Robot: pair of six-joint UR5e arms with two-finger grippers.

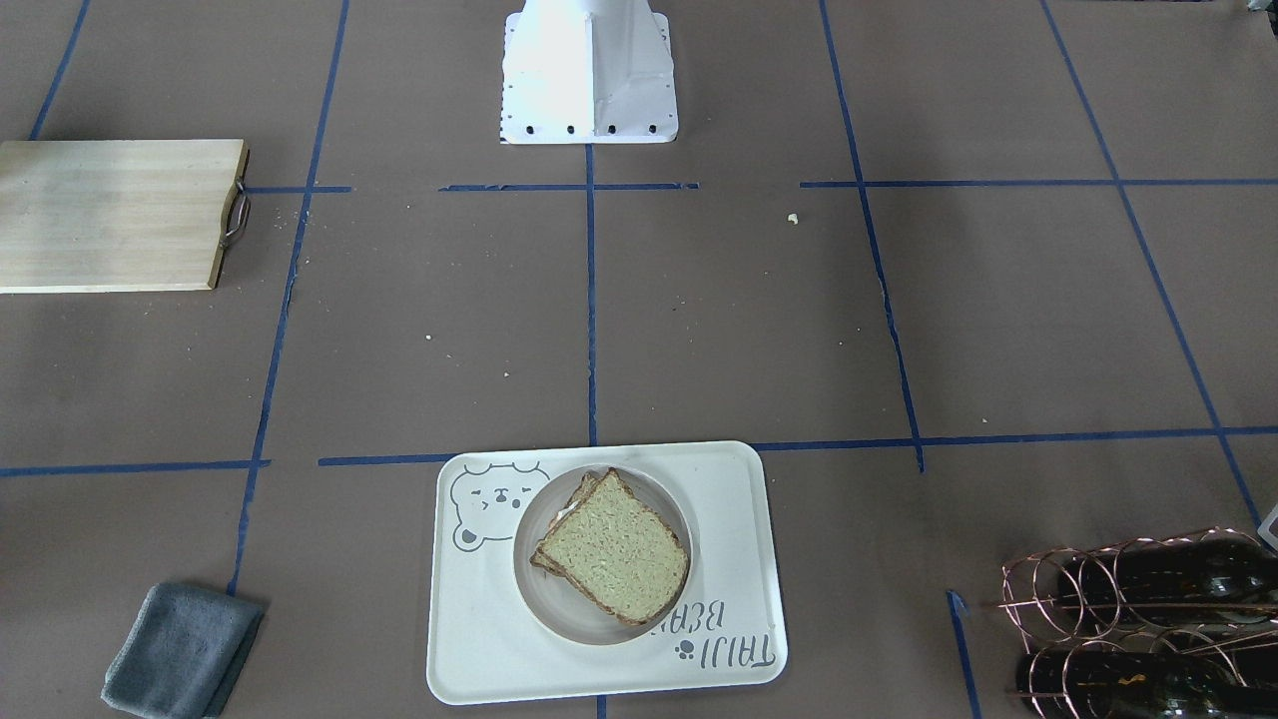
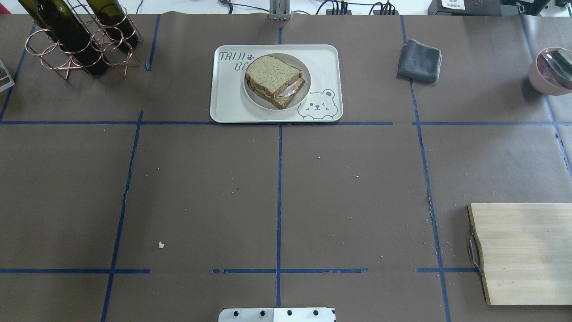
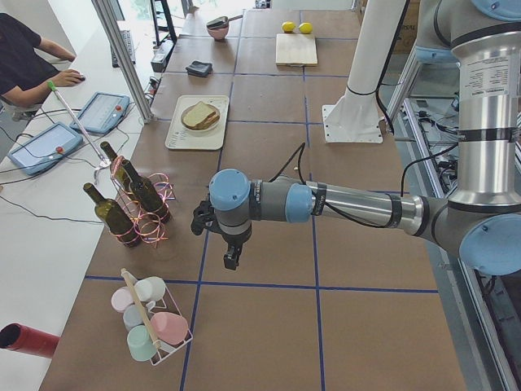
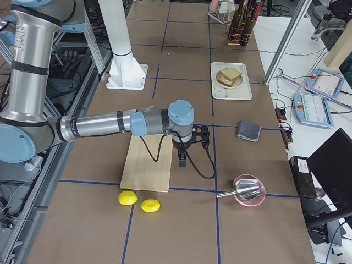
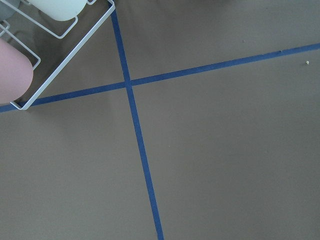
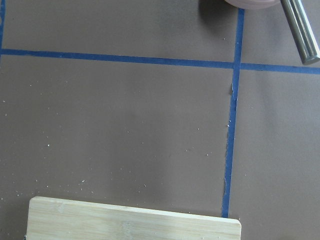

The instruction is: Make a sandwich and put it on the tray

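Note:
The sandwich [image 1: 614,547], two brown-crusted bread slices with white egg showing at one edge, lies on a small round cream plate [image 1: 589,627]. The plate stands on the cream bear-face tray [image 1: 479,619]. They also show in the overhead view: sandwich [image 2: 270,74], tray [image 2: 228,100]. My left gripper [image 3: 232,259] shows only in the left side view, hanging high over the table near the bottle rack, far from the tray. My right gripper [image 4: 182,159] shows only in the right side view, by the wooden board's edge. I cannot tell whether either is open or shut.
A pale wooden board [image 2: 523,250] lies at my right front. A grey cloth [image 2: 419,60] and a pink bowl [image 2: 552,71] with a metal utensil are far right. A copper rack of wine bottles [image 2: 76,36] is far left. Two lemons [image 4: 127,198] and a rack of cups [image 3: 151,322] sit at the table's ends.

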